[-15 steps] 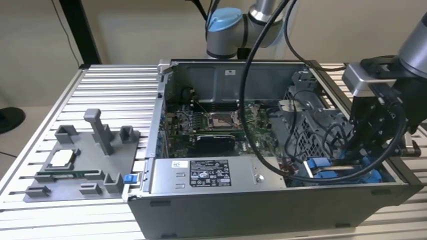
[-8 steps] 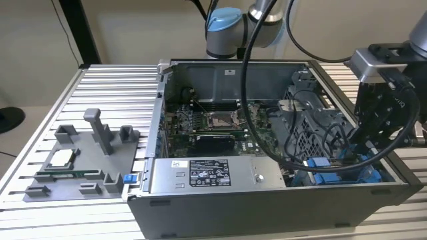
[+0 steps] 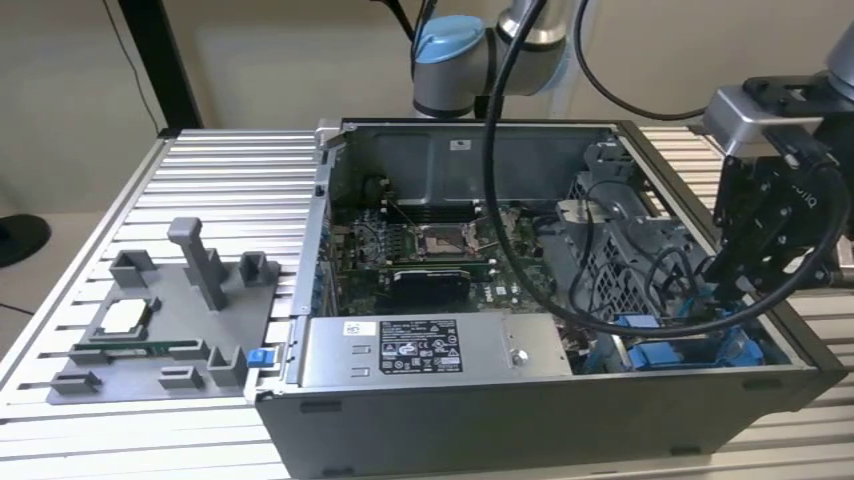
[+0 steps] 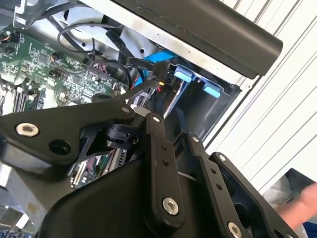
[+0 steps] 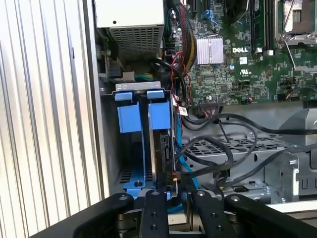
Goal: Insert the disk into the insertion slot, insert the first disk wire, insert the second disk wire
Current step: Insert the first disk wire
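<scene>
I am holding the gripper [image 3: 734, 275] low over the corner of the open computer case [image 3: 534, 410] that lies farthest from the grey parts fixture [image 3: 134, 340] on the slotted table [image 3: 227, 180]. In the first wrist view the disk [image 5: 165, 148] is standing on edge directly below the gripper [image 5: 178, 196], already sitting down in the insertion slot [image 5: 149, 163] with its blue carrier tab [image 5: 159, 115] at the end away from me. A second blue tab [image 5: 129, 116] is sitting just beside it, over a bay that is looking hollow.

Black wires [image 5: 223, 148] are looping across the perforated cage right beside the gripper, and a thin blue cable [image 5: 185, 171] is running along the disk's near end, very close to the tip. I cannot tell whether the gripper is clamping one of these or is simply hanging over them; the tip is lost among the cabling in both wrist views.

Beyond the disk, the green motherboard [image 5: 233, 74] and the power-supply box [image 5: 131, 20] are lying farther from the gripper.
</scene>
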Robot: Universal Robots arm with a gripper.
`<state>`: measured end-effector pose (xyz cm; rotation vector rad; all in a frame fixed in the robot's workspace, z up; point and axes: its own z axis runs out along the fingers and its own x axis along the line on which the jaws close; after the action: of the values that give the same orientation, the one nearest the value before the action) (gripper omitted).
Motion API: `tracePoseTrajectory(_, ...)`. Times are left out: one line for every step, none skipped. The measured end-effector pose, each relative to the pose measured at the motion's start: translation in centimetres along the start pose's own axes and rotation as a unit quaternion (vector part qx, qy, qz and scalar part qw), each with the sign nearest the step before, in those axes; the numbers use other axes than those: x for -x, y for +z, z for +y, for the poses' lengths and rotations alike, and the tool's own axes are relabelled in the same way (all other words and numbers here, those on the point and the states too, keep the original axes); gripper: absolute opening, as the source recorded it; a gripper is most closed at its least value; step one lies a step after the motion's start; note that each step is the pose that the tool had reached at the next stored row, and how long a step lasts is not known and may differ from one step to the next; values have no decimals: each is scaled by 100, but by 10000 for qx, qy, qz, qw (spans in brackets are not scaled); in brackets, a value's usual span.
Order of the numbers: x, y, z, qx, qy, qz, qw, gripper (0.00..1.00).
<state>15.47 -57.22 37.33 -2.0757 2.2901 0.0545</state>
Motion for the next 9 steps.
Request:
tracePoseTrajectory(5,-6,1,0,0,-1,10000,100)
tracePoseTrajectory(15,-10,2,0,0,0,10000,100)
tracePoseTrajectory(24,-14,3,0,0,0,10000,100)
tracePoseTrajectory(34,-17,2,0,0,1,10000,100)
tracePoseTrajectory(43,-19,2,0,0,0,10000,100)
tracePoseTrajectory(51,-21,-4,0,-1,0,10000,100)
tracePoseTrajectory(56,-22,-15,0,-1,0,10000,100)
tracePoseTrajectory(61,-21,-32,0,0,0,10000,100)
tracePoseTrajectory(67,-22,-55,0,0,0,10000,100)
